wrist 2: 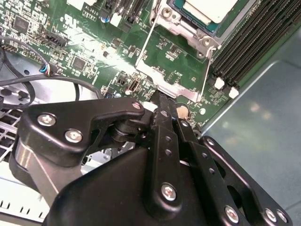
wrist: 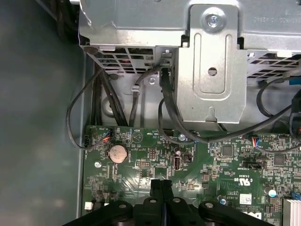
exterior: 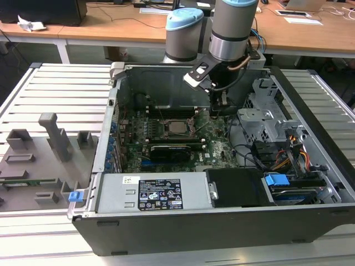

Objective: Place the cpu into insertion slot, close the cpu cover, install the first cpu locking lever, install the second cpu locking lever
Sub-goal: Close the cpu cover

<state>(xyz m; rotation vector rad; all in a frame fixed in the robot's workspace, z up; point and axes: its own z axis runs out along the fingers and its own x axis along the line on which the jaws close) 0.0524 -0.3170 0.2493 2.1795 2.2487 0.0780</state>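
One open computer case, one cpu seated inside it.

We see the cpu lying in the insertion slot on the motherboard, with the cpu cover standing open, off the chip. The gripper, its fingers pressed together, sits at the cover's free edge; we cannot tell whether it touches. In the case we count one graphics card, one power supply and one coin cell.
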